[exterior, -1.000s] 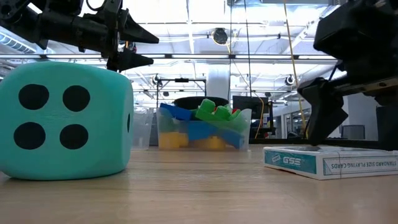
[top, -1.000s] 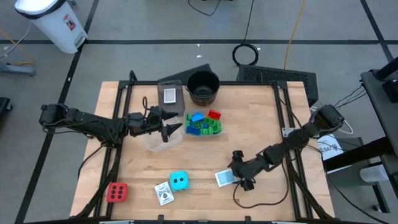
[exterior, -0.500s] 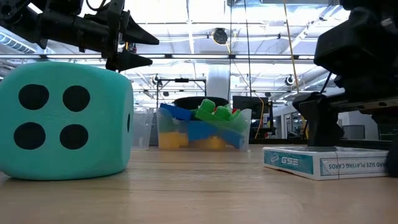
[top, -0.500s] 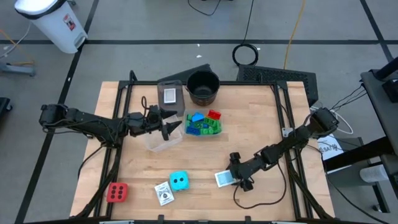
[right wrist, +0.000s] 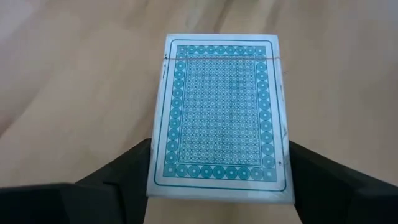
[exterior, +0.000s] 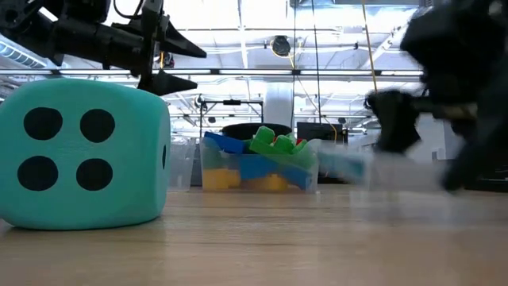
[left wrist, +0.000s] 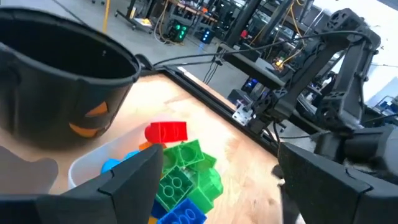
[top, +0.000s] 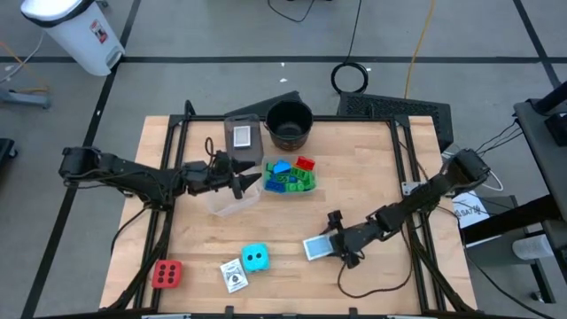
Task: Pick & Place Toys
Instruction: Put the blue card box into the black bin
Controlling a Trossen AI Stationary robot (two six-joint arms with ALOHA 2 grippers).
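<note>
Card box (top: 316, 247) lifted off table (top: 372, 177) in right fingers (right wrist: 124, 171); cyan cube (top: 255, 258) near.

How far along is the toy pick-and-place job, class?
Done: building blocks sit in a clear tub, a card deck in another. In hand: the right gripper grips the teal card box, lifted off the table. Left: cyan cube, red cube, one card deck. The left gripper hovers open.

The card box (right wrist: 221, 118) has a teal lattice pattern inside a white border. The cyan cube (top: 256, 257) carries black dots, as does the red cube (top: 166, 274). Blocks (top: 290, 175) are blue, green and red, beside a black pot (top: 289, 123) on the tan wooden table (top: 372, 177)
</note>
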